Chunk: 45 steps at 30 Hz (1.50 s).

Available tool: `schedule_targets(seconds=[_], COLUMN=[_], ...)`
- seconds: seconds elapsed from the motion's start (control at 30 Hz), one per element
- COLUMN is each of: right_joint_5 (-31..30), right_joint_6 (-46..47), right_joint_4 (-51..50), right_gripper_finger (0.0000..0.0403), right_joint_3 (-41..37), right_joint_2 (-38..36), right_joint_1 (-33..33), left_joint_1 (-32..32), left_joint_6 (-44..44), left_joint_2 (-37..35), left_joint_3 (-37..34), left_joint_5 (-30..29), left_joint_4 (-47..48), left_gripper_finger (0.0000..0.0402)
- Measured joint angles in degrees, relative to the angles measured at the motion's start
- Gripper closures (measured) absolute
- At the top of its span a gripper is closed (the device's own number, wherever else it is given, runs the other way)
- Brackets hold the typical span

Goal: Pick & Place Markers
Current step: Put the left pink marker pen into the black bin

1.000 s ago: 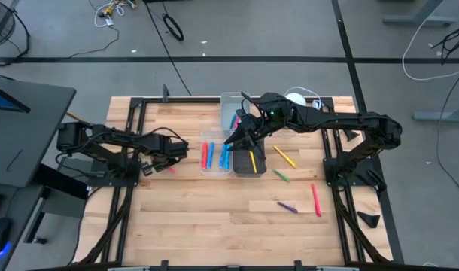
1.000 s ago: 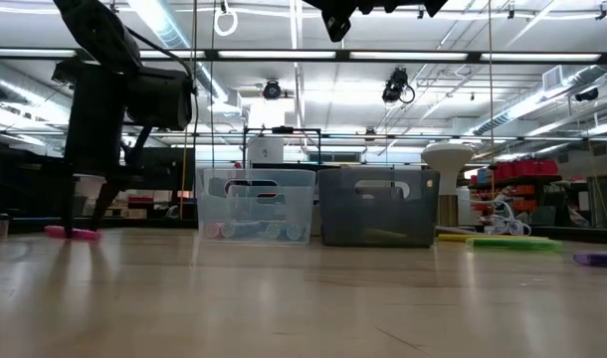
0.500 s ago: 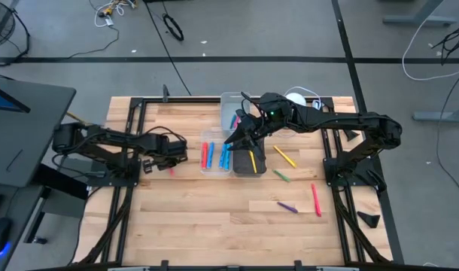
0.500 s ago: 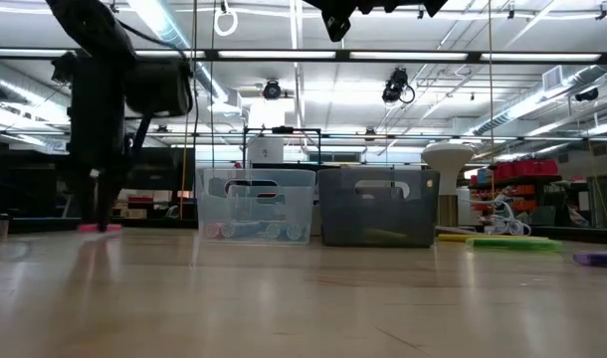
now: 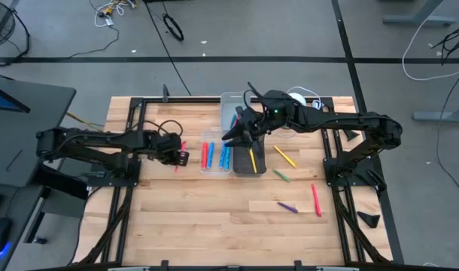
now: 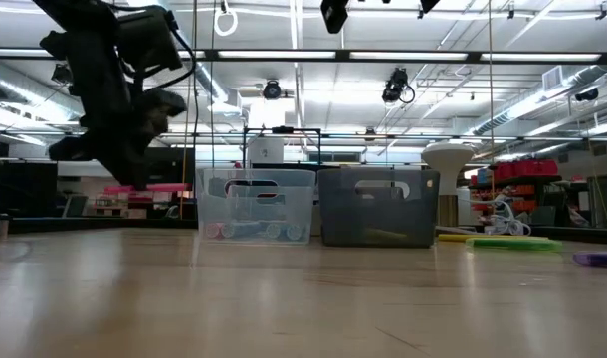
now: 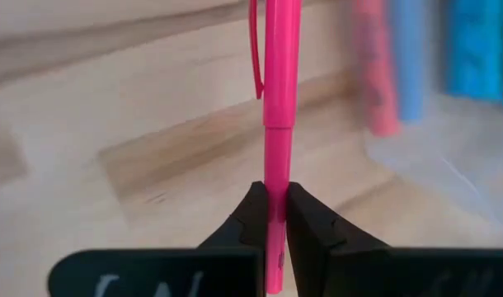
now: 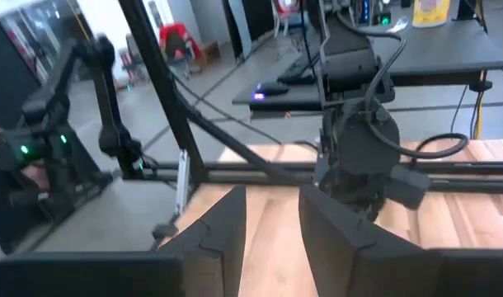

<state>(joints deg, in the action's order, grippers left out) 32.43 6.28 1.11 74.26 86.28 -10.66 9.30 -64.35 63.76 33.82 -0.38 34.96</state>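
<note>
Left of the table's centre, at about nine o'clock from the clear plastic bin (image 5: 215, 153), the left gripper (image 5: 178, 157) is clamped on a slim pink marker (image 5: 181, 149). Only the left wrist view shows the grip closely: the two dark fingers (image 7: 253, 216) pinch the pink marker (image 7: 278, 124) near its lower end, the rest of the barrel with its clip standing out beyond the fingertips above the pale wooden tabletop (image 7: 111, 148). The low view alone shows height: the left gripper (image 6: 144, 179) hangs clear of the table with the marker (image 6: 156, 186) lying roughly level, beside the clear bin (image 6: 257, 205). From above, the left arm reaches out low and nearly straight toward three o'clock. Red and blue markers (image 5: 214, 154) lie in the clear bin; a yellow marker (image 5: 253, 159) lies in the dark rectangular bin (image 5: 250, 156) touching it at three o'clock. Loose yellow (image 5: 285, 156), green (image 5: 281, 176), purple (image 5: 287, 206) and red (image 5: 317, 199) markers lie between three and five o'clock of the bins. The right gripper (image 5: 237, 136) hovers over the bins, fingers (image 8: 223, 231) parted and empty in the right wrist view, its arm bent inward from the table's right edge.
</note>
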Motion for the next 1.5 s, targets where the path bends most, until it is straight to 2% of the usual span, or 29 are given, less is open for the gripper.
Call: schedule_targets(seconds=[0.37, 0.6, 0.73, 0.87, 0.97, 1.23, 1.5], right_joint_5=[-0.6, -7.3, -11.5, -18.7, -21.4, -23.1, -26.7], right_joint_6=[5.4, 6.9, 8.3, 8.0, 5.2, 1.4, 2.3], right_joint_4=[10.6, 9.7, 9.5, 10.2, 11.3, 12.6, 13.2], right_gripper_finger=[0.0289, 0.0289, 0.0289, 0.0289, 0.0289, 0.0289, 0.0289], right_joint_3=[0.0, 0.0, 0.0, 0.0, 0.0, 0.0, 0.0], right_joint_2=[0.0, -0.1, -0.1, -0.1, -0.1, -0.1, -0.1], right_joint_1=[1.0, 2.3, 3.6, 5.4, 6.3, 7.8, 7.8], left_joint_1=[4.9, 5.9, 6.1, 6.1, 6.1, 6.1, 5.7], left_joint_6=[31.3, 50.9, 57.5, 62.0, 62.5, 62.1, 57.7], left_joint_2=[-4.5, -4.6, -4.6, -4.6, -4.6, -4.6, -4.6], left_joint_3=[2.2, 10.4, 15.8, 21.1, 24.4, 30.8, 31.2], left_joint_5=[11.5, 14.7, 15.8, 16.6, 16.2, 15.9, 16.7], left_joint_4=[-2.8, -3.4, -3.3, -3.4, -4.3, -10.2, -22.1], left_gripper_finger=[0.0377, 0.0377, 0.0377, 0.0377, 0.0377, 0.0377, 0.0377])
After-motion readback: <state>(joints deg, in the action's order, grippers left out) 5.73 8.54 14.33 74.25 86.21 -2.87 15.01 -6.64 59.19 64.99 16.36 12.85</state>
